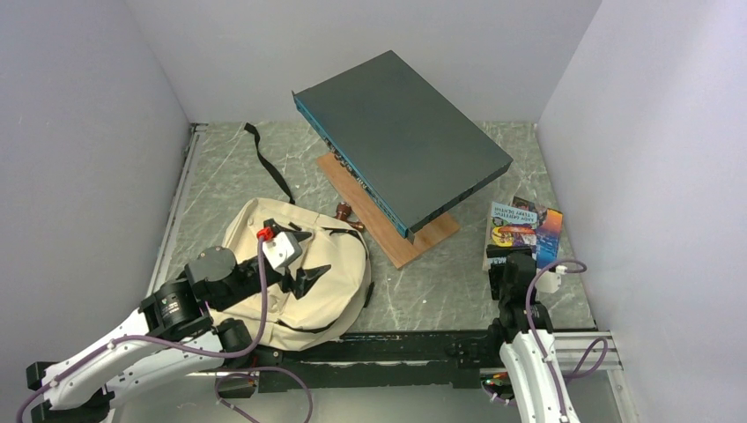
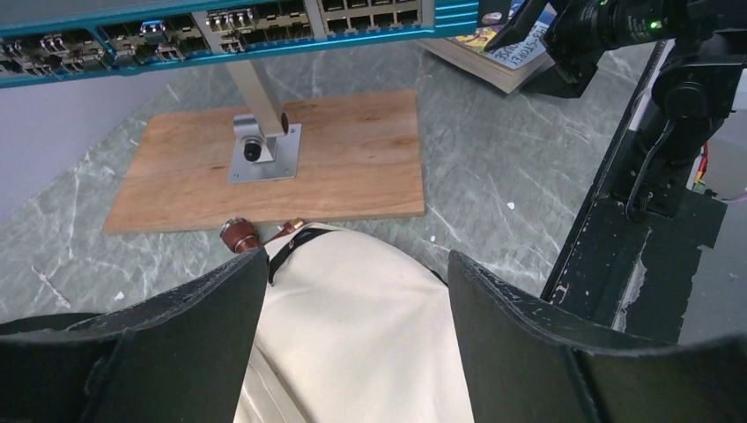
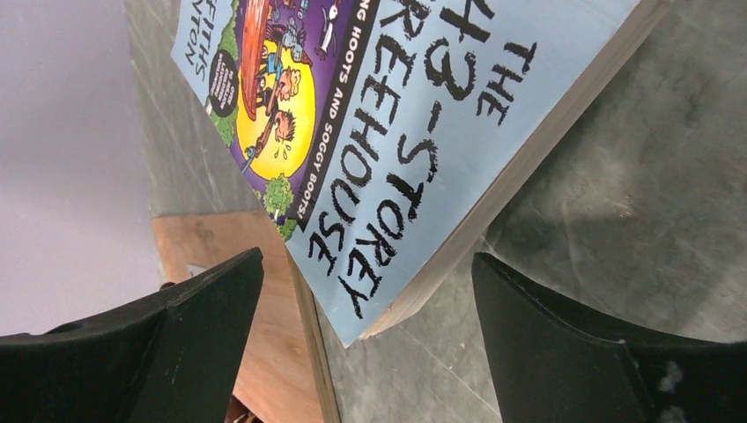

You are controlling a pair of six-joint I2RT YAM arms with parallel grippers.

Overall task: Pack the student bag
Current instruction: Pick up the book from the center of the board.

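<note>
My left gripper (image 1: 306,257) hovers wide open over the cream student bag (image 1: 339,273), holding nothing. The bag lies flat at the near left of the table (image 1: 440,291). My right gripper (image 3: 366,264) is also spread wide and empty, with a paperback book (image 3: 396,132) corner between its fingers. A dark grey box (image 1: 401,150), raised above a wooden board (image 2: 352,150), stands between bag and book.

Top camera overlooks the whole table (image 1: 440,295); close wrist cameras both catch the wooden board (image 2: 352,159)
</note>
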